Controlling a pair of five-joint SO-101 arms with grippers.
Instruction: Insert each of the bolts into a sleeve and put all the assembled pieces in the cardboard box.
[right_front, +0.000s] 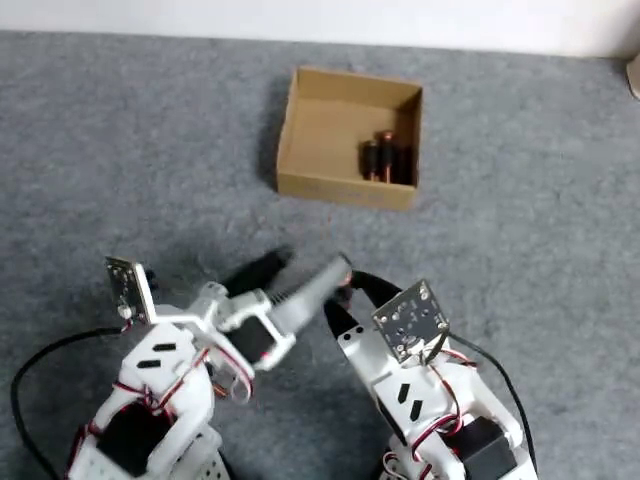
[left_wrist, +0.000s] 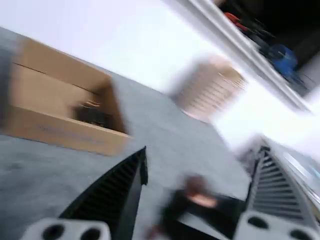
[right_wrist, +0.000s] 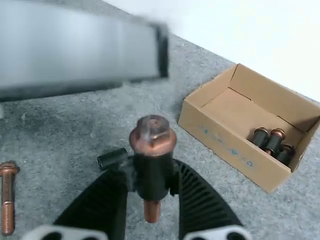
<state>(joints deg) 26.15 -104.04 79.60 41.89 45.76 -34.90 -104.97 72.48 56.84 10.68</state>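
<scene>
Clamped upright in right gripper (right_wrist: 151, 176), on near side of cardboard box (right_wrist: 226, 146): sleeved bolt (right_wrist: 151, 142). Spread wide at left gripper (left_wrist: 202, 154), nothing clearly gripped. Probably rigid, dense, slick metal; best pinched squarely mid-body.

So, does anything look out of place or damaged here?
Nothing stands out. The right gripper holds a sleeved bolt upright; three finished pieces lie together in a corner of the cardboard box. A spare bolt and sleeve lie on the carpet, simply not yet assembled.
</scene>
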